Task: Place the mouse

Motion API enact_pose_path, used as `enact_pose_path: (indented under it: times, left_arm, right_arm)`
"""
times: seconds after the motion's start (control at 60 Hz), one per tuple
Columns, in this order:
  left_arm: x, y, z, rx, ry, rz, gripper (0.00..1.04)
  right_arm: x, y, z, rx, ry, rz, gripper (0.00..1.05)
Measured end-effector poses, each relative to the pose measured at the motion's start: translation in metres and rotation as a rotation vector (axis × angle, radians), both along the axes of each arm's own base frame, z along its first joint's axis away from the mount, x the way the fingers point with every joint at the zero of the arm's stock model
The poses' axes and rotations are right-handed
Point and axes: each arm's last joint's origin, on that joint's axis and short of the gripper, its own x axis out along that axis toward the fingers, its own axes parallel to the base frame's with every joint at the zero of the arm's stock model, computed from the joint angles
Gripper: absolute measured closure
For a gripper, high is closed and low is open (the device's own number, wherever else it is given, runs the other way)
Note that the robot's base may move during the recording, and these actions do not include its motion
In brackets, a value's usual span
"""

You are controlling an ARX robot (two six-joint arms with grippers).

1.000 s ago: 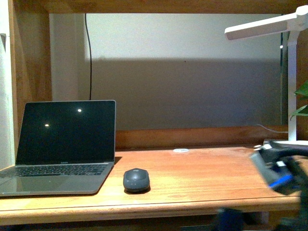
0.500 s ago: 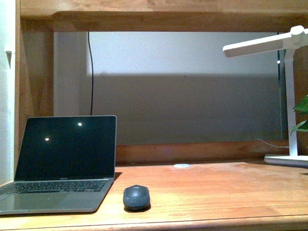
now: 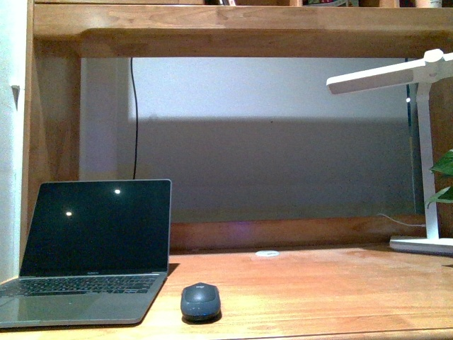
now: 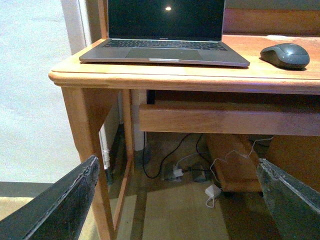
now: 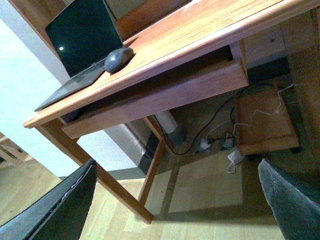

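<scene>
The dark grey oval mouse [image 3: 200, 301] lies on the wooden desk [image 3: 318, 283], just right of the open laptop [image 3: 92, 248]. It also shows in the left wrist view [image 4: 285, 55] and in the right wrist view [image 5: 118, 59]. Neither arm shows in the front view. My left gripper [image 4: 185, 200] is open and empty, held below the desk's front edge, over the floor. My right gripper [image 5: 185, 200] is open and empty too, low in front of the desk and well away from the mouse.
A white desk lamp [image 3: 417, 78] stands at the back right, with plant leaves [image 3: 442, 177] beside it. A small white disc [image 3: 267, 253] lies at the desk's back. A shelf [image 3: 233, 35] spans overhead. Cables and a wooden box [image 4: 235, 165] lie under the desk.
The right arm, seen low at the right two seconds ago, has dropped out of the front view. The view has tilted up, so the desk sits lower in frame. The mouse has not moved.
</scene>
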Motion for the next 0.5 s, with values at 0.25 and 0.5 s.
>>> enact_pose_path:
  times: [0.25,0.5]
  left_arm:
    - [0.0,0.0001,0.0,0.0,0.0,0.001,0.08]
    - [0.0,0.0001,0.0,0.0,0.0,0.001,0.08]
  right_arm:
    - [-0.0014,0.001,0.0008,-0.398,-0.152,-0.509,0.48]
    - [-0.0014,0.0015,0.0008,-0.454,-0.169,-0.501,0.94]
